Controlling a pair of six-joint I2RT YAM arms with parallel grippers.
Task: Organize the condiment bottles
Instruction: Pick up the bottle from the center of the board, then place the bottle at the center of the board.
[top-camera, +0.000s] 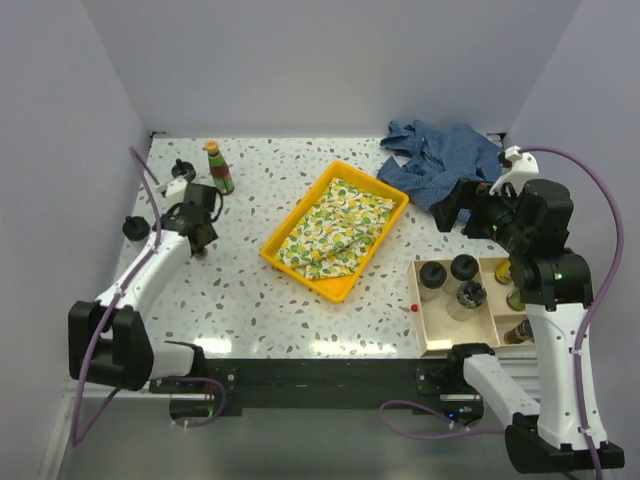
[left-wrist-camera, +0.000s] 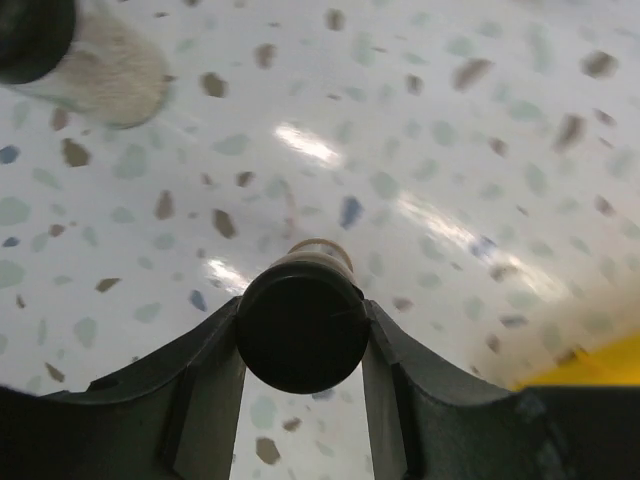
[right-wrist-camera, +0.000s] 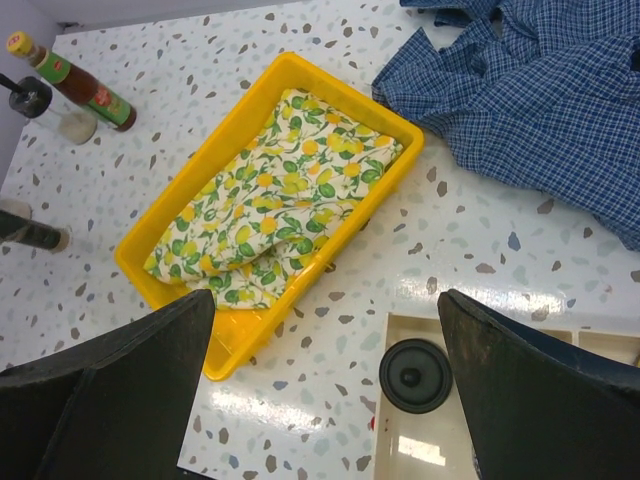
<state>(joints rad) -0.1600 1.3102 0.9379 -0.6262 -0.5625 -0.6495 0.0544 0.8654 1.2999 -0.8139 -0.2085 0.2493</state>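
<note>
My left gripper (left-wrist-camera: 300, 400) is shut on a small bottle with a round black lid (left-wrist-camera: 300, 325), one finger pressing each side of it well above the table. From above, this gripper (top-camera: 203, 240) sits at the table's left and hides that bottle. Close by stand a red-brown green-labelled bottle (top-camera: 218, 168) and two black-lidded jars (top-camera: 183, 168) (top-camera: 135, 228). My right gripper (right-wrist-camera: 325, 370) hangs open and holds nothing, above the left end of a cream divided tray (top-camera: 425, 330). That tray holds black-lidded jars (top-camera: 463, 267) and amber bottles (top-camera: 518, 333).
A yellow tray (top-camera: 290, 262) with a lemon-print cloth (top-camera: 335, 225) lies in the middle of the table. A crumpled blue checked cloth (top-camera: 440, 160) lies at the back right. A small red speck (top-camera: 413, 308) sits beside the cream tray. Walls close in the left, back and right sides.
</note>
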